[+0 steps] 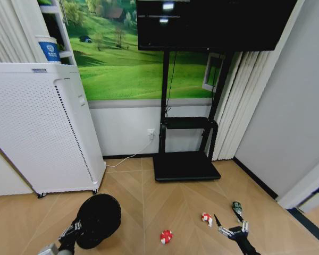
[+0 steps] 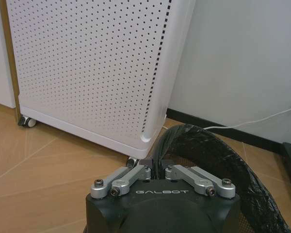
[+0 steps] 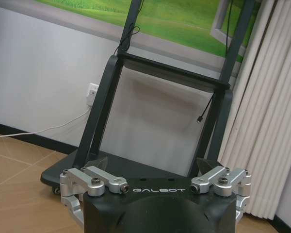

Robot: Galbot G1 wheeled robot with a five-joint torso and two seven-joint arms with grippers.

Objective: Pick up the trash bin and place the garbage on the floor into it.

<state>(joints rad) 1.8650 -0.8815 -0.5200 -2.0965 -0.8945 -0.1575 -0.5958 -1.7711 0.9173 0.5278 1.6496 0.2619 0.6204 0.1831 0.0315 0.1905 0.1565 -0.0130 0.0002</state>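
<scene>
Bin [image 1: 98,219]: black, lower left, before the white appliance [image 1: 37,125]; I see my left gripper [image 2: 155,171] clamped on its rim.
Litter: two red-white pieces [image 1: 166,236] [image 1: 206,218] and a bottle [image 1: 237,207] on the floor.
Right gripper [image 1: 227,227]: spread wide, by the bottle.

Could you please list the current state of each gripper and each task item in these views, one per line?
Left gripper: shut on the rim of the small black round trash bin, holding it tilted.
Right gripper: open, empty, above the floor.
Two crumpled red-and-white wrappers: on the wooden floor, apart.
Small clear bottle with green label: lying on the floor just beyond the right gripper.
</scene>
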